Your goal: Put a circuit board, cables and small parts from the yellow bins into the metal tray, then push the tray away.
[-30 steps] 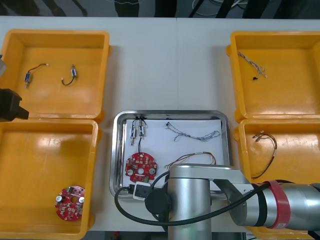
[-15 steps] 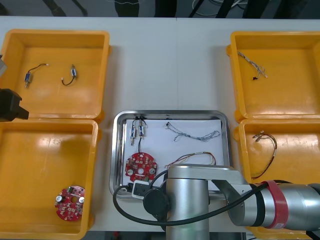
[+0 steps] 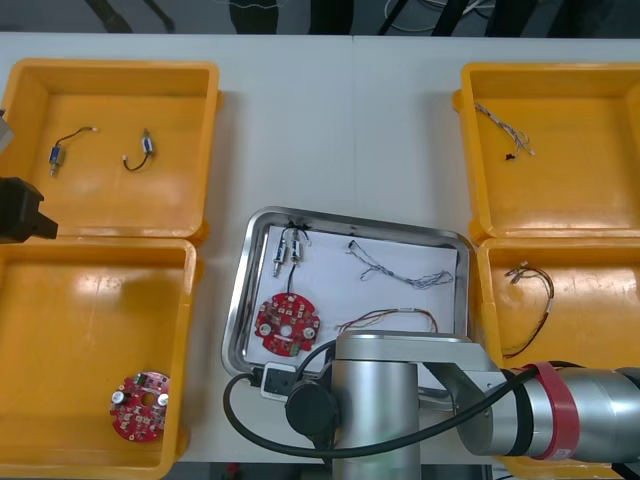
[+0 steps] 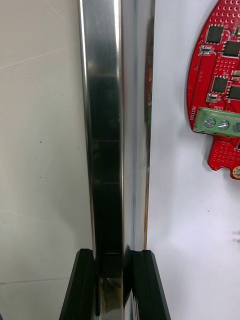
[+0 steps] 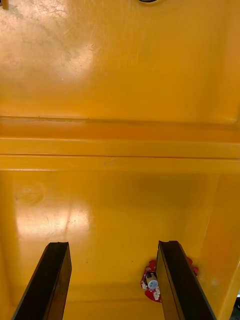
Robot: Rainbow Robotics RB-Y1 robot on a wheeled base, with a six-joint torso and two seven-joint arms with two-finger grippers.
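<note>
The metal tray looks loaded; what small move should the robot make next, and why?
Probably push the metal tray away across the table. The right tool is shut on its near rim, and a circuit board, cables and small metal parts already lie inside. The left tool hangs open over the left yellow bins.

The left tool hangs over a yellow bin, its two black fingers wide apart with nothing between them, a round red circuit board on the bin floor partly hidden behind one finger, a second bin adjoining beyond the rim.
</note>
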